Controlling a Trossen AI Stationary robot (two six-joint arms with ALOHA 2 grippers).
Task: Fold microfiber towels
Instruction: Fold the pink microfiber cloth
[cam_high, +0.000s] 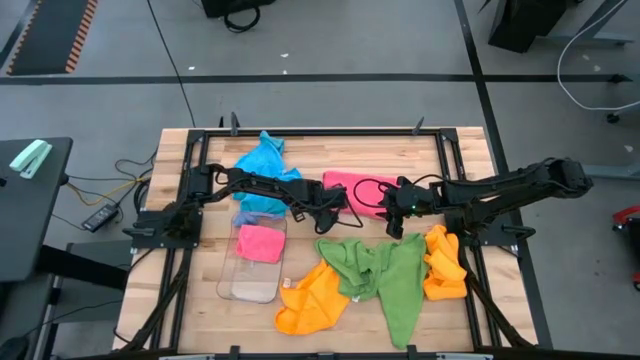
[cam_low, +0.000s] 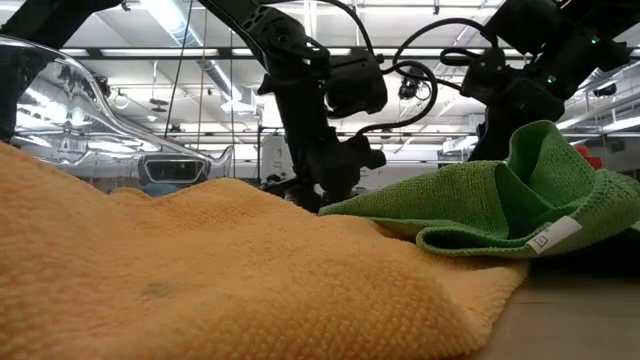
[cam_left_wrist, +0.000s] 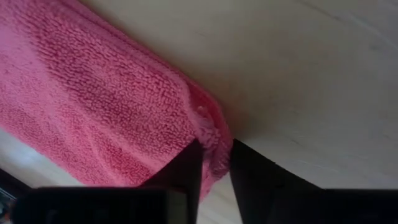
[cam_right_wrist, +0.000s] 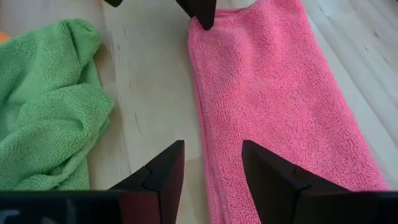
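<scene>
A: On our left we see the left gripper (cam_left_wrist: 214, 163) pinching a corner of the pink towel (cam_high: 352, 190) at mid-table, though the arms hide much of that towel from above.

B: To the right, the right gripper (cam_right_wrist: 211, 163) hangs open over the towel's edge, gripping nothing. We can't make out the green towel (cam_high: 385, 275) fully; it's bunched.

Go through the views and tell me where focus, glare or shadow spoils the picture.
Low view: the orange towel right at the lens is soft, the green towel sharper, and ceiling lights glare behind the dark arms. Left wrist view: the pink towel is crisp and casts a shadow on the table. Right wrist view: evenly lit and sharp. High view: even light, no glare.
</scene>
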